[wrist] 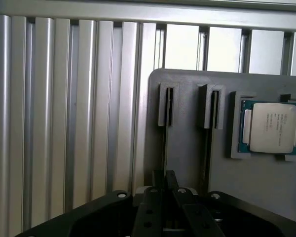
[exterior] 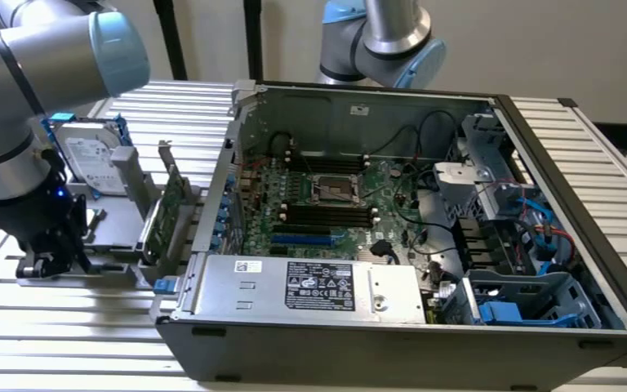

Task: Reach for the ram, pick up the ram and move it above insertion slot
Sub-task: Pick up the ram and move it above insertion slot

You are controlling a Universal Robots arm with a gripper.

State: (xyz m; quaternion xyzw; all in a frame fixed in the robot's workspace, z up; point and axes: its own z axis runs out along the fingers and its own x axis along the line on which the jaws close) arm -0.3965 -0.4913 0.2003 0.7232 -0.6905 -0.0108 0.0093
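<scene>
Wrist view: black fingers (wrist: 171, 185) clenched on ram (wrist: 164, 143), a thin dark strip edge-on in slotted grey plastic tray (wrist: 187, 148). CPU (wrist: 271, 127) w/ metal lid sits beside it, print unreadable. Exterior view: open PC case (exterior: 401, 351), white PSU label (exterior: 319, 286) illegible, ribbed alu surface (exterior: 74, 343).

Processor (wrist: 273, 127) on holder tray (wrist: 187, 148), just beside two slots (wrist: 167, 106)

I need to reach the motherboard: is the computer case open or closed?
Open. The computer case has no side panel on top; its motherboard and power supply lie exposed.
</scene>
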